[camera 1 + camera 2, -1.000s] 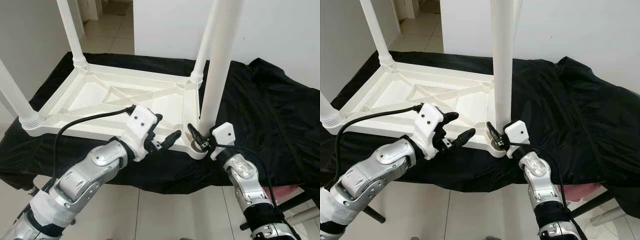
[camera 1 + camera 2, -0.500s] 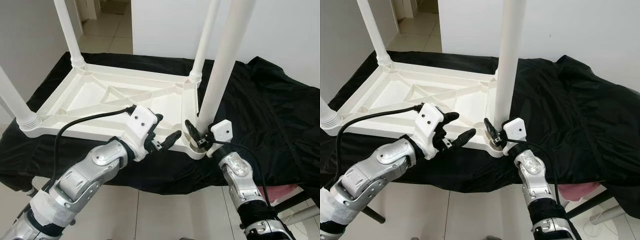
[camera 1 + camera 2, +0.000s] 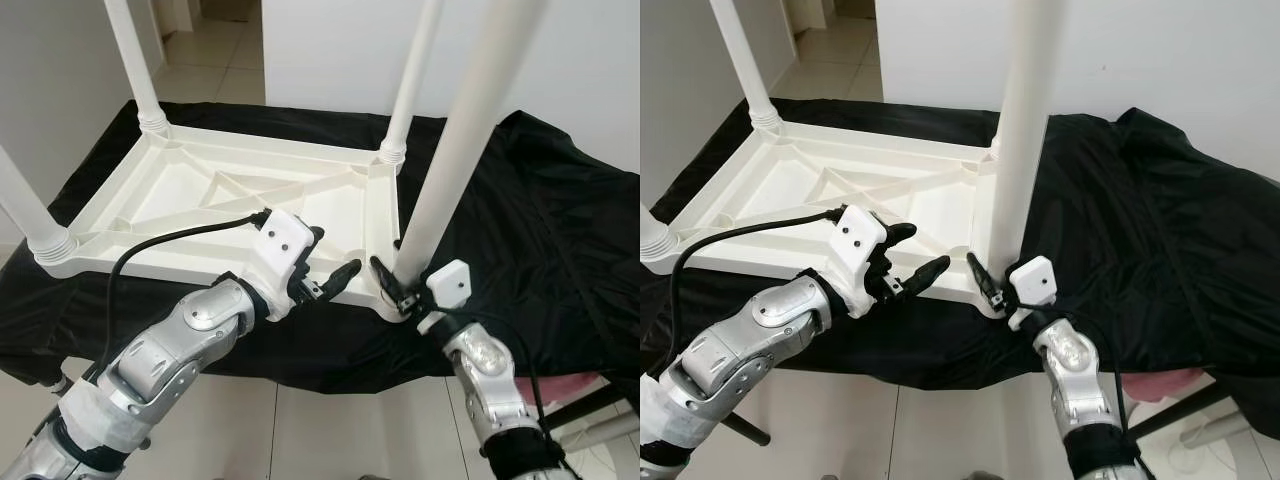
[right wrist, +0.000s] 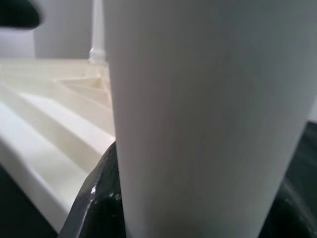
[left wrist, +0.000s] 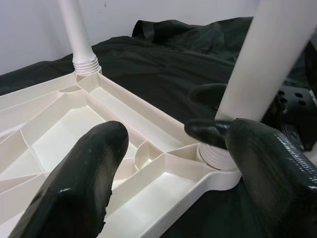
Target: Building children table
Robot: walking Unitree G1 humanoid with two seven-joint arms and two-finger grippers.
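A white plastic table top (image 3: 180, 190) lies upside down on a black cloth. White legs stand in three corners: far left (image 3: 130, 60), far right (image 3: 410, 80), near left (image 3: 30, 210). The fourth leg (image 3: 460, 150) has its foot at the near right corner socket (image 5: 215, 156) and leans to the right at its top. My right gripper (image 3: 395, 282) is shut on its base; the right wrist view has this leg (image 4: 208, 124) close between the black fingers. My left gripper (image 3: 330, 258) hovers open at the top's near edge, just left of that corner, holding nothing.
The black cloth (image 3: 530, 220) drapes a low stand and hangs over its front edge. Tiled floor (image 3: 330, 430) lies below my arms. A white wall stands behind, with a doorway at the far left. Something pink (image 3: 590, 385) peeks out at the lower right.
The leg in my right gripper has tipped from nearly upright to leaning right at the top, and the right wrist has barely moved. The left gripper stays put.
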